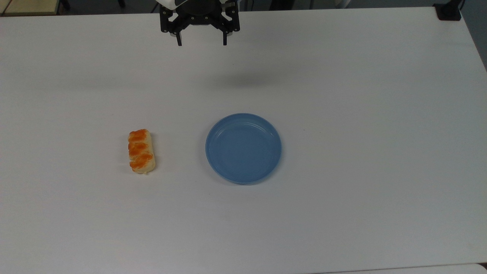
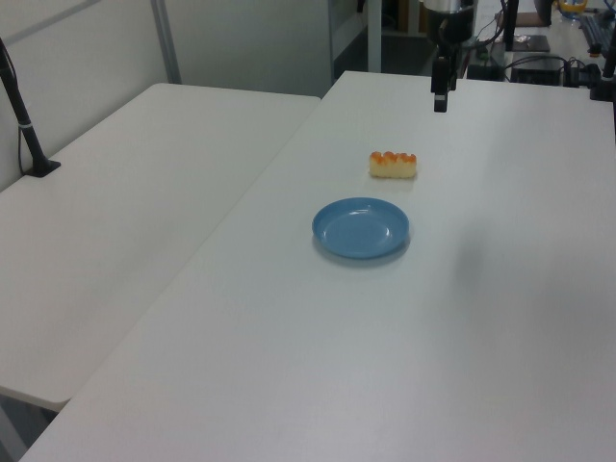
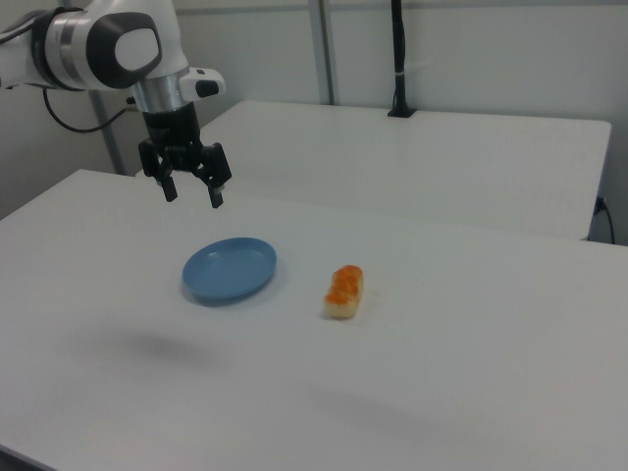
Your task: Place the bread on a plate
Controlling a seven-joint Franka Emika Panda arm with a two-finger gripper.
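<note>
The bread [image 1: 141,151], a pale-yellow roll with orange-brown bumps, lies on the white table to the top view's left of the blue plate [image 1: 243,148]. A gap of bare table separates them, and the plate holds nothing. The bread [image 2: 393,165] lies beyond the plate [image 2: 361,229] in the left view, while the right view shows the bread [image 3: 343,291] to the right of the plate [image 3: 229,270]. My gripper [image 1: 202,41] hangs open high above the table near its far edge, well away from both. Its fingers point down, with my gripper [image 3: 192,193] above and behind the plate.
A second white table [image 2: 125,192] adjoins on the left view's left, with a black post [image 2: 27,130] clamped to it. A black clamp [image 1: 449,11] sits at the top view's far right corner. Cables and gear [image 2: 539,58] lie behind the arm.
</note>
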